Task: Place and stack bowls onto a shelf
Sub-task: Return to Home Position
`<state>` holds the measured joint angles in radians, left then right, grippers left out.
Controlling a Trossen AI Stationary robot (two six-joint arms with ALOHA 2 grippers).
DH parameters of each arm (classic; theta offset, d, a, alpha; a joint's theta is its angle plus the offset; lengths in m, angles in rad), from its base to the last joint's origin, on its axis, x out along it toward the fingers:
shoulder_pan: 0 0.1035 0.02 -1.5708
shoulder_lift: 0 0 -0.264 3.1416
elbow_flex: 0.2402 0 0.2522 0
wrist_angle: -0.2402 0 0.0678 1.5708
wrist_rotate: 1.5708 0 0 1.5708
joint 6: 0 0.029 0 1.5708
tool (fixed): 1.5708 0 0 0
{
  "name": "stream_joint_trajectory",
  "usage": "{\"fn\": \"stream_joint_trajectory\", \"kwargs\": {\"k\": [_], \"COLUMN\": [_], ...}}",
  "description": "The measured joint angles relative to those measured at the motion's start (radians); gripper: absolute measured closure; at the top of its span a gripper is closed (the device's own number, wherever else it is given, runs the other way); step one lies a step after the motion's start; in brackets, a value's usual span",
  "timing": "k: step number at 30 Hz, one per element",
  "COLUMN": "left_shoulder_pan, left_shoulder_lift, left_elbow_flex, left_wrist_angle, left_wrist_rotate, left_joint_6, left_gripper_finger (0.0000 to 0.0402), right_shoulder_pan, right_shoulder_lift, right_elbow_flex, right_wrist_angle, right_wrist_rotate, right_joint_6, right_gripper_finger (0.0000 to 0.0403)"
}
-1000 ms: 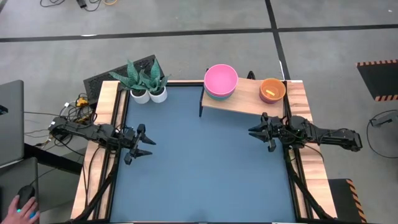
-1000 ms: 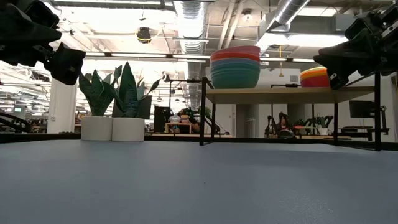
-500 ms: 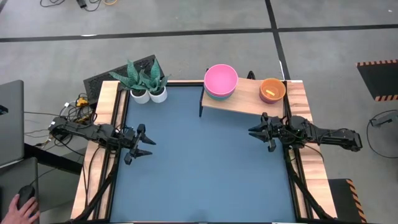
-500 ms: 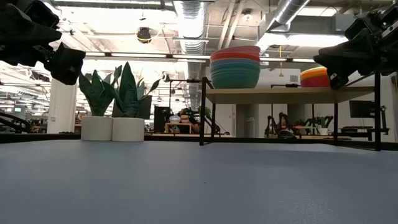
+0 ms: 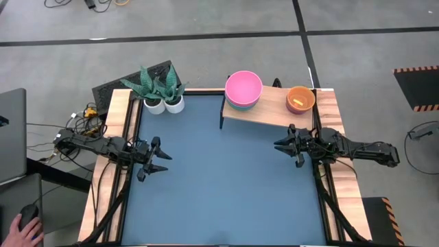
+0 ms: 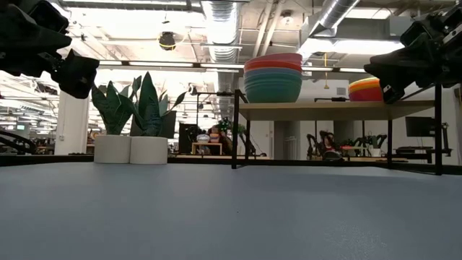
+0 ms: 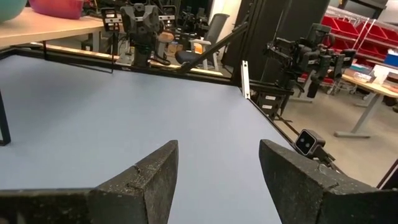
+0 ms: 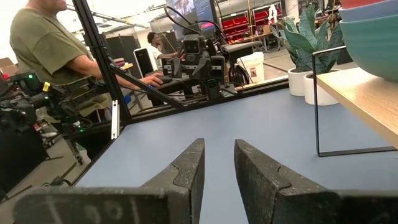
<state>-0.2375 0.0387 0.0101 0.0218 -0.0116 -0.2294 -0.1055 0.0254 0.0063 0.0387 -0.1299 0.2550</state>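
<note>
The shelf (image 5: 271, 110) stands at the table's far right on thin dark legs. On it sits a stack of larger bowls (image 5: 243, 89) with a pink one on top, and to its right a stack of smaller bowls (image 5: 300, 99) topped by an orange one. The low view shows both stacks, the larger (image 6: 273, 76) and the smaller (image 6: 367, 89), resting on the shelf board (image 6: 339, 108). My left gripper (image 5: 159, 156) hovers open over the table's left side. My right gripper (image 5: 280, 145) hovers just in front of the shelf, narrowly open (image 8: 219, 146). Neither holds anything.
Two white plant pots (image 5: 164, 103) stand at the far left corner of the blue table (image 5: 226, 192). Wooden side rails (image 5: 113, 137) run along both sides. A person (image 8: 50, 50) sits beyond the table's left edge, hand (image 5: 27, 230) on a mouse.
</note>
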Motion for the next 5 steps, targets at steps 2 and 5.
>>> {"fn": "stream_joint_trajectory", "kwargs": {"k": [2,5], "left_shoulder_pan": [0.000,0.000], "left_shoulder_lift": [0.000,0.000], "left_elbow_flex": [0.000,0.000], "left_wrist_angle": [0.000,0.000], "left_wrist_rotate": [0.000,0.000], "left_joint_6": [0.004,0.000], "left_gripper_finger": [0.0191,0.0191], "right_shoulder_pan": [0.000,0.000], "right_shoulder_lift": [0.000,0.000], "right_elbow_flex": [0.000,0.000], "right_wrist_angle": [0.000,0.000], "right_wrist_rotate": [0.000,0.000], "right_joint_6": [0.000,0.000], "right_gripper_finger": [0.0289,0.0289]}}
